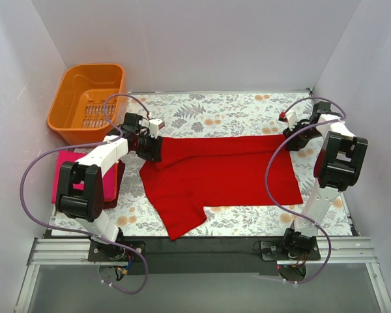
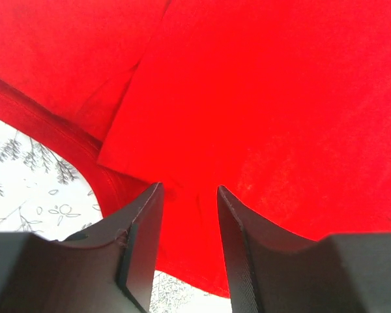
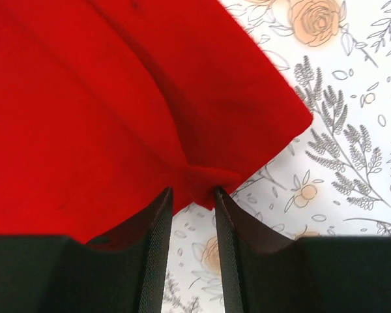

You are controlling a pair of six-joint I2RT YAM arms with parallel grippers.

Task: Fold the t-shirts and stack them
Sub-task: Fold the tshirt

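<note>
The bright red t-shirt (image 1: 221,173) lies spread across the middle of the floral cloth (image 1: 208,111). The left gripper (image 2: 189,187) is at the shirt's left edge, its fingers partly apart over loose red fabric. The right gripper (image 3: 193,190) is likewise parted at the shirt's far right corner, with a small bunched fold at its tips.

Left arm (image 1: 107,153) and right arm (image 1: 316,202): white tubular links are joined by bulky black rounded housings. A lilac cable (image 1: 26,179) is looped out from behind the left claw (image 1: 153,151) and run down to a black base plate (image 1: 117,251). A like cable (image 1: 268,176) is carried behind the right claw (image 1: 288,132). A small white block (image 1: 158,122) is seen just beside the left claw. Fingers (image 2: 142,241) are matt black and wedge-shaped, and finely ribbed on the inner faces.
</note>
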